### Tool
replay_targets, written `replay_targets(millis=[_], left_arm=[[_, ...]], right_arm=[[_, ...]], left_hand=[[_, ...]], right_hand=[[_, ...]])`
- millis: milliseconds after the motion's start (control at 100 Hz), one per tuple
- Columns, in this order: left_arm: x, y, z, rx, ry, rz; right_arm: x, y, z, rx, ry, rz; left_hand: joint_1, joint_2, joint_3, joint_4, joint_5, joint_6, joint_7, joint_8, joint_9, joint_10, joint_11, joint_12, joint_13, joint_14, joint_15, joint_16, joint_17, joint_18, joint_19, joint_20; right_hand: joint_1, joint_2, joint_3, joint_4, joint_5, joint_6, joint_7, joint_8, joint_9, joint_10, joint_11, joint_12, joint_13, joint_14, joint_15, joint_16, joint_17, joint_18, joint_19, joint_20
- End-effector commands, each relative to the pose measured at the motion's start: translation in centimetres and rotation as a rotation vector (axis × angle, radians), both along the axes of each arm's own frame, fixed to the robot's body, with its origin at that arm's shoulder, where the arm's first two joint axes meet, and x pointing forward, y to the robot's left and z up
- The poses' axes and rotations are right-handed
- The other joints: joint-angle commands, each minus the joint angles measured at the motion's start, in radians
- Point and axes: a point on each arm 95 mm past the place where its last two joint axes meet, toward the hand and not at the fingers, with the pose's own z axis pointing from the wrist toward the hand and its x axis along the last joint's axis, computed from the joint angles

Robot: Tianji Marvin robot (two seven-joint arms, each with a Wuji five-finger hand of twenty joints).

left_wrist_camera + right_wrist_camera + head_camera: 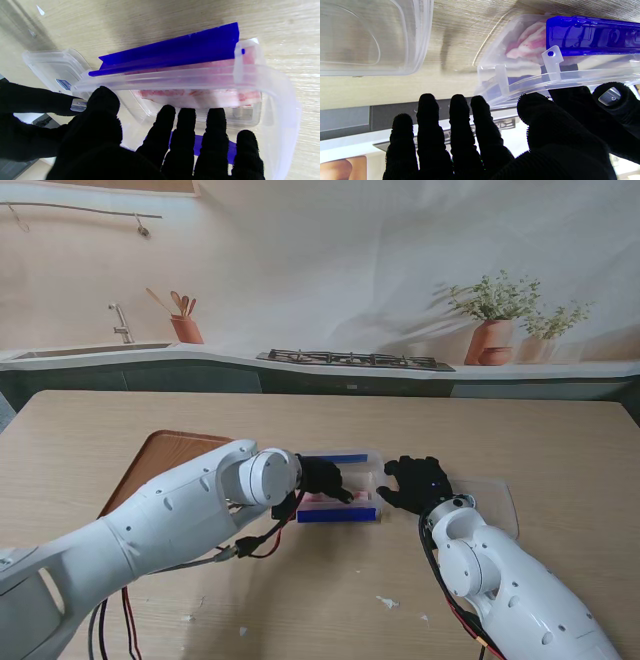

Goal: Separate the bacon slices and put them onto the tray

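Overhead view of the wooden worktop (300, 600). A clear container (372, 463) with blue clips (337, 516) lies at centre, its long axis running left to right; the left hand (322, 478) covers much of it, so only a sliver of pink shows there. The left wrist view reveals the bacon slices (200, 96) — a pink and white stack lying lengthwise inside the container, individual slices not distinguishable. The brown tray (165, 460) sits to the left of the container, largely hidden by the left forearm. A clear lid (495, 500) lies flat to the right, partly hidden by the right hand (418, 483).

Left hand: palm down over the container, four fingers (183, 120) extended side by side into it with tips just beside the bacon, thumb apart on the rim; contact with the meat cannot be confirmed, and nothing is gripped. Right hand: palm down just beside the container's right end — fingers (456, 110) straight and slightly spread, holding nothing, thumb close to the rim. Both forearms rise from the near corners and converge on the container.
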Motion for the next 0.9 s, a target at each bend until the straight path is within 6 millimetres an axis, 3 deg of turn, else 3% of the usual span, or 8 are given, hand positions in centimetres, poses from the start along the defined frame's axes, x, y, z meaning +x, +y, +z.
replay_targets(millis=[0,60,110,210,290,490,760,890], left_arm=[[-0.55,-0.45,-0.58,-0.001,0.028,-0.001],[-0.49,-0.47,-0.58,0.003,0.023,-0.001],[-0.43,-0.49,-0.64,0.001,0.023,0.014],[-0.47,-0.5,-0.71,-0.036,0.072,0.082],[-0.45,-0.41,-0.74,-0.049,0.084,0.103],[-0.23,-0.37,-0.74,-0.007,0.047,0.07],[0.03,-0.73,-1.0,0.031,0.008,0.049],[0.1,-0.8,-1.19,0.041,0.002,0.052]], right_arm=[[-0.35,0.65,-0.6,0.006,0.028,0.009],[-0.35,0.65,-0.6,0.006,0.028,0.009],[-0.34,0.63,-0.6,0.007,0.027,0.008],[-0.33,0.59,-0.62,0.008,0.026,0.006],[-0.32,0.58,-0.64,0.009,0.026,0.004],[-0.29,0.63,-0.66,0.009,0.029,0.005],[-0.31,0.58,-0.66,0.01,0.026,0.003],[-0.3,0.7,-0.72,0.009,0.032,0.007]], left_hand=[[0.049,0.046,0.023,0.051,0.031,0.025,0.025,0.009,0.064,0.015,0.078,0.045,0.043,0.014,0.058,0.038,-0.011,0.015,-0.01,0.032],[0.094,0.077,0.047,0.039,0.04,0.026,0.042,0.018,0.085,0.013,0.084,0.055,0.063,0.01,0.065,0.042,-0.007,0.014,0.004,0.041],[0.15,0.174,-0.123,0.029,0.05,0.03,0.046,0.021,0.095,0.024,0.067,0.046,0.065,0.012,0.054,0.028,-0.008,0.014,0.003,0.022],[-0.006,0.241,-0.207,0.026,0.059,0.049,0.006,0.001,0.071,0.028,0.036,0.027,0.02,0.02,0.011,0.005,-0.024,0.001,-0.083,-0.006],[-0.036,0.242,-0.194,0.025,0.071,0.055,-0.004,-0.005,0.067,0.033,0.038,0.024,0.009,0.024,0.004,0.009,-0.025,-0.005,-0.157,0.102],[0.219,0.152,-0.131,0.027,0.097,0.039,0.043,0.02,0.107,0.01,0.067,0.037,0.054,0.011,0.035,0.019,0.032,0.013,-0.211,0.155],[0.234,0.079,-0.066,0.035,0.085,0.028,0.162,0.083,0.144,-0.011,0.138,0.096,0.098,0.012,0.105,0.048,0.066,0.024,-0.222,0.191],[0.155,0.036,0.083,0.024,0.085,0.025,0.211,0.107,0.163,-0.015,0.168,0.138,0.113,0.014,0.143,0.073,0.068,0.022,-0.228,0.199]], right_hand=[[0.017,0.029,-0.018,0.04,-0.03,-0.078,-0.01,-0.029,-0.017,-0.01,0.007,-0.009,0.001,0.012,0.018,0.011,-0.014,0.017,-0.004,0.016],[0.018,0.029,-0.018,0.04,-0.03,-0.078,-0.01,-0.029,-0.017,-0.01,0.006,-0.009,0.001,0.012,0.018,0.011,-0.014,0.016,-0.004,0.016],[0.017,0.033,-0.019,0.04,-0.029,-0.079,-0.01,-0.029,-0.018,-0.011,0.006,-0.009,0.001,0.011,0.017,0.011,-0.015,0.016,-0.005,0.016],[0.017,0.036,-0.022,0.04,-0.03,-0.079,-0.011,-0.029,-0.017,-0.009,0.006,-0.01,0.0,0.012,0.017,0.011,-0.015,0.017,-0.005,0.016],[0.019,0.037,-0.023,0.04,-0.03,-0.078,-0.011,-0.029,-0.018,-0.009,0.006,-0.01,0.0,0.012,0.017,0.011,-0.016,0.017,-0.005,0.016],[0.023,0.041,-0.024,0.041,-0.031,-0.079,-0.011,-0.03,-0.018,-0.011,0.007,-0.01,0.0,0.012,0.018,0.011,-0.016,0.016,-0.004,0.017],[0.03,0.047,-0.025,0.041,-0.03,-0.08,-0.009,-0.029,-0.018,-0.012,0.008,-0.01,0.001,0.012,0.019,0.012,-0.015,0.017,-0.004,0.017],[0.033,0.043,-0.024,0.041,-0.029,-0.08,-0.009,-0.029,-0.016,-0.012,0.008,-0.01,0.004,0.012,0.019,0.012,-0.013,0.017,-0.004,0.018]])
